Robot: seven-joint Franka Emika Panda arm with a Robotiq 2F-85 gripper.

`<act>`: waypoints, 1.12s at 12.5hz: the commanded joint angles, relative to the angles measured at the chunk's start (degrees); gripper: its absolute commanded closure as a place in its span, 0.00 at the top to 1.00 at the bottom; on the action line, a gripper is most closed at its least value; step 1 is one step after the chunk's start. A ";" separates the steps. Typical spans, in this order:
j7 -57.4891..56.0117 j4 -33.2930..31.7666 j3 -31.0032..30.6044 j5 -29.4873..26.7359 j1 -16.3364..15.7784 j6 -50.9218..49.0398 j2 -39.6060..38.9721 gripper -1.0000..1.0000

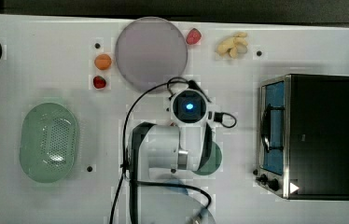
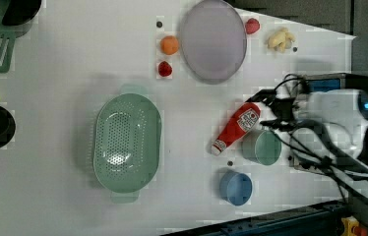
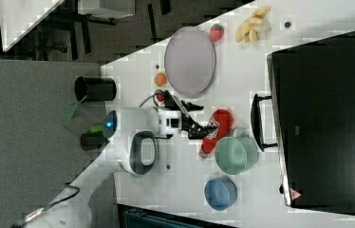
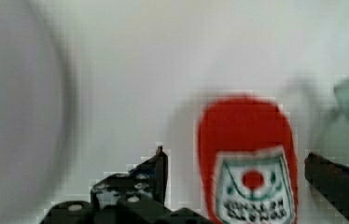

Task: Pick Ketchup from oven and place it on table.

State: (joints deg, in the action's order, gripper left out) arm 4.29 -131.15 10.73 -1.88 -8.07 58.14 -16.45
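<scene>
The gripper stands spread wide, its fingers flanking the ketchup without pinching it. The bottle lies flat on the table between them, well clear of the oven and close to the green cup. A careless lift could snag the bottle, rolling it against that cup.
</scene>
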 commanded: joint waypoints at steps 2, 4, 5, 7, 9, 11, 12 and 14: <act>-1.00 10.80 -0.29 -0.65 0.57 -16.31 11.00 1.00; -0.82 15.21 -0.33 -0.64 0.57 -22.26 13.10 1.00; -0.48 17.47 -0.36 -0.64 0.56 -24.88 13.86 1.00; -0.38 22.51 -0.43 -0.64 0.54 -29.98 14.89 1.00; -0.35 27.01 -0.39 -0.53 0.54 -36.16 15.13 1.00; 0.10 31.15 -0.40 -0.53 0.54 -42.48 15.11 1.00; 0.64 33.04 -0.36 -0.17 0.55 -45.24 15.12 1.00; 0.90 36.83 -0.38 0.58 0.55 -53.17 15.12 1.00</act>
State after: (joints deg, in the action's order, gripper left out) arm 4.68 -98.37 10.90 -3.35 -8.74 5.86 -3.03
